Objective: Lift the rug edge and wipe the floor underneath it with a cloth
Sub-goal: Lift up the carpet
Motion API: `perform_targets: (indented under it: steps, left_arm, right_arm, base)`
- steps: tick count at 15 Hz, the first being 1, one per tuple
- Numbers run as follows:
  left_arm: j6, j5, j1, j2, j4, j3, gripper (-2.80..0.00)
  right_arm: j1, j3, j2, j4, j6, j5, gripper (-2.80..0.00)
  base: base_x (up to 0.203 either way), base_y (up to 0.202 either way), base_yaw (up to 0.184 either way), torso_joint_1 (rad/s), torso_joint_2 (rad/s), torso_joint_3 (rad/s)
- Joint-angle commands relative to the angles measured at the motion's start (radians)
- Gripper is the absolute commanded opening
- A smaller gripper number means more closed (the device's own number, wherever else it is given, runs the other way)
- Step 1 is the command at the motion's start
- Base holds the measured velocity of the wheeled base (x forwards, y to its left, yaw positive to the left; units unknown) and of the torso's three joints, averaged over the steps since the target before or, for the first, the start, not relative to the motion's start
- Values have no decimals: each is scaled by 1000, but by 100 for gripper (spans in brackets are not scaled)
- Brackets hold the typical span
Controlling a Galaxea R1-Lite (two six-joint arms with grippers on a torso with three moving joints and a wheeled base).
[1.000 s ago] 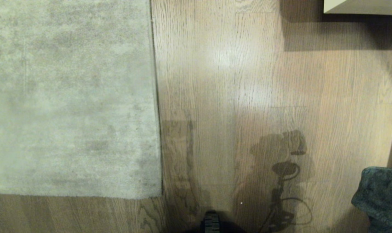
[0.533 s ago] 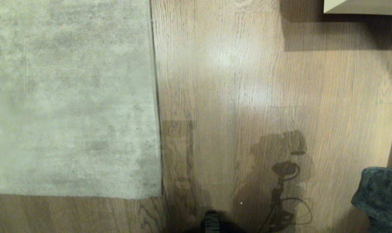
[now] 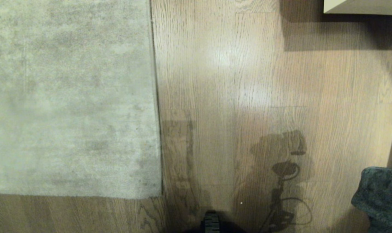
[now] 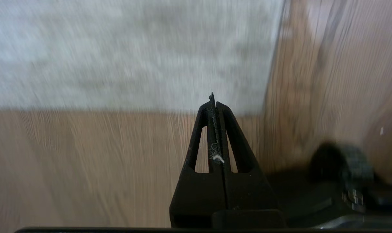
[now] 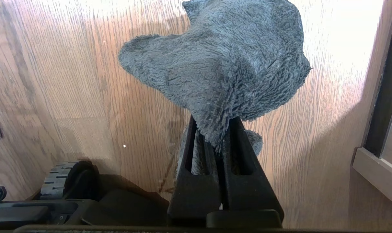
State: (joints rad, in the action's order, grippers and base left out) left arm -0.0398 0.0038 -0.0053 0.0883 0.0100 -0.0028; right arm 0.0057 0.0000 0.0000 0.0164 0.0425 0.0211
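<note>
The pale beige-grey rug (image 3: 69,97) lies flat on the left of the head view, its right edge and near corner (image 3: 158,194) resting on the wood-grain floor (image 3: 247,81). A dark grey-teal fuzzy cloth (image 3: 380,197) shows at the head view's lower right. In the right wrist view my right gripper (image 5: 215,124) is shut on a fold of the cloth (image 5: 222,68), which hangs above the floor (image 5: 69,81). My left gripper (image 4: 213,102) is shut with only lint between its fingers, hovering over the floor (image 4: 86,161) just short of the rug (image 4: 134,55) near its corner.
A pale furniture corner (image 3: 361,6) sits at the far right with a dark shadow under it. A wooden frame edge (image 5: 377,174) runs beside the cloth. My base wheel (image 3: 211,223) shows at the head view's bottom; the same wheel (image 5: 63,179) shows in the right wrist view.
</note>
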Motion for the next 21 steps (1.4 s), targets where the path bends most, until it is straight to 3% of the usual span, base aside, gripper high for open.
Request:
perform_targets:
  steps: [1,6,13,16,17,18,21]
  left_arm:
    - [0,1,-25,150,1,0,-280]
    - [1,1,-193,336,2,-7,-280]
    - [1,-19,-269,841,15,-186,-280]
    - [2,20,-302,1053,-2,-247,-280]
    - [2,50,-311,1129,-26,-265,-123]
    - [1,88,-322,1204,-61,-277,0]
    - [-1,244,-364,1469,-282,-301,0]
  right_arm:
    - [0,0,2,0,0,0,-280]
    - [0,0,2,0,0,0,-280]
    - [0,0,2,0,0,0,-280]
    - [0,0,2,0,0,0,-280]
    - [0,0,2,0,0,0,-280]
    - [0,0,2,0,0,0,-280]
    - [0,0,2,0,0,0,-280]
  base:
    - [0,0,0,0,0,0]
    - [0,0,0,0,0,0]
    - [0,0,0,0,0,0]
    - [0,0,0,0,0,0]
    - [0,0,0,0,0,0]
    - [0,0,0,0,0,0]
    - [0,0,0,0,0,0]
